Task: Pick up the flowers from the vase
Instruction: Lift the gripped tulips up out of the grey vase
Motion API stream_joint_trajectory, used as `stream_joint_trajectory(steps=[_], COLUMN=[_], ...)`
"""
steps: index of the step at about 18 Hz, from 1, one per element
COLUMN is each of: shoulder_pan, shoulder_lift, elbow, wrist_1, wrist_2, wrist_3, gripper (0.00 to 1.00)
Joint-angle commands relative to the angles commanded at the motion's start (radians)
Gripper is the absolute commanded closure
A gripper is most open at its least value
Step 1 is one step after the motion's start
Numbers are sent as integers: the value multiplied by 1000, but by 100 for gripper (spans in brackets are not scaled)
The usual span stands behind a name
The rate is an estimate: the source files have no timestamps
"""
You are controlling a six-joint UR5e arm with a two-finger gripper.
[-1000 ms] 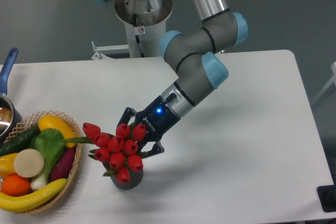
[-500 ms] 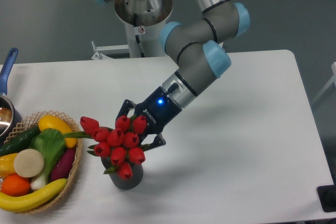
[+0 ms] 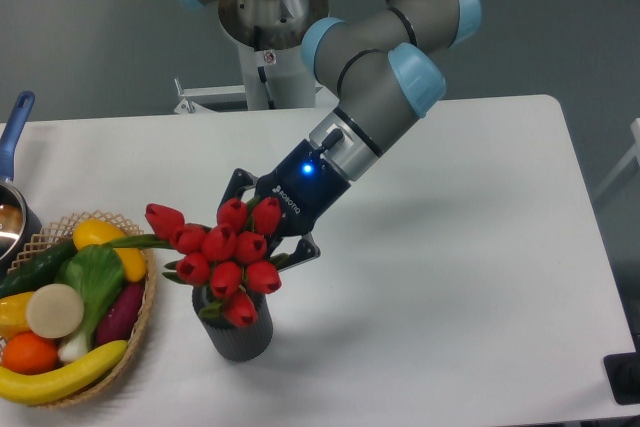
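The flowers (image 3: pixel 222 256), a bunch of red tulip buds with green leaves, are raised so the buds stand above the vase (image 3: pixel 240 335), a dark grey ribbed cylinder on the white table. The stems still reach into its mouth. My gripper (image 3: pixel 262 232) comes in from the upper right, tilted down-left, and is shut on the bunch just behind the buds. The fingertips are mostly hidden by the buds.
A woven basket (image 3: pixel 148 299) of fruit and vegetables, with a banana (image 3: pixel 60 374) and a green leafy vegetable (image 3: pixel 90 285), sits at the front left, close to the flowers. A pot with a blue handle (image 3: pixel 14 129) is at the left edge.
My gripper has risen with the flowers in it. More of the vase now shows below the buds.
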Motion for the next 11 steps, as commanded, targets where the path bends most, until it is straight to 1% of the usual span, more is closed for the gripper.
stream_joint_trajectory(steps=[2,7,11], shoulder_pan=[8,5,8], shoulder_lift=[15,25,54], elbow=[8,81,113], wrist_1=[0,0,0], wrist_2=[-3,-9,-8], wrist_3=[-26,-147,-230], gripper=[57,57,57])
